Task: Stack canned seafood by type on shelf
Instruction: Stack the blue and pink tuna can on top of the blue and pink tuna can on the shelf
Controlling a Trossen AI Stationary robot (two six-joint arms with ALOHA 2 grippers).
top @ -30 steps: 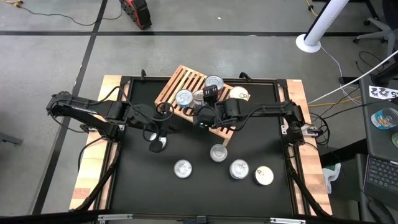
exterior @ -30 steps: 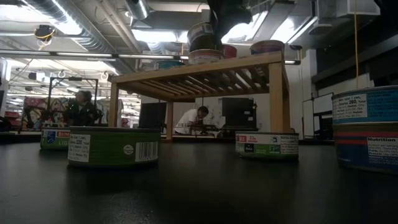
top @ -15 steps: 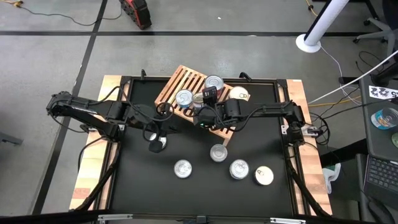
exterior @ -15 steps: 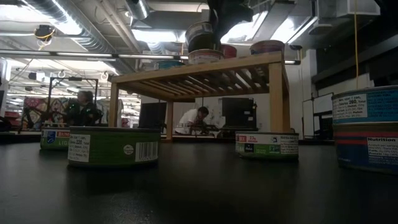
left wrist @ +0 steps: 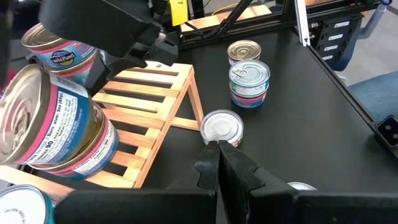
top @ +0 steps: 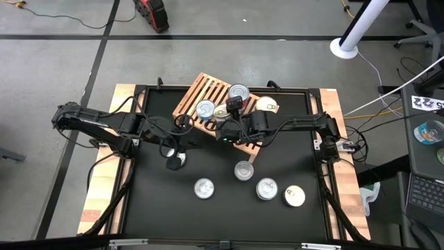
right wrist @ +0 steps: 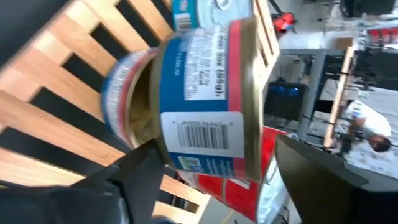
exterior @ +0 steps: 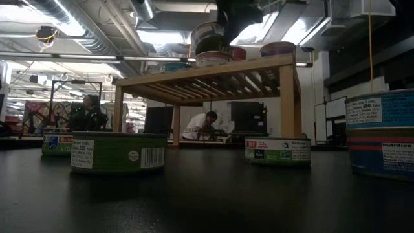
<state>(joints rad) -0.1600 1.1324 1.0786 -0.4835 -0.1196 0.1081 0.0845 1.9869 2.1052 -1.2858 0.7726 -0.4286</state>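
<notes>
— How many tins on the shelf (top: 208, 94)?
— Four lids show on top; at least five more tins sit on the black table (top: 215, 215). The shelf runs diagonally.
— The right gripper (top: 223, 114)?
— Fingers spread around a tilted blue tin (right wrist: 202, 99), atop another tin.
— Left gripper (top: 173, 161)?
— Pinched shut, empty, beside the shelf.

Blue can (exterior: 380, 133) cut off by frame edge in low view.
</notes>
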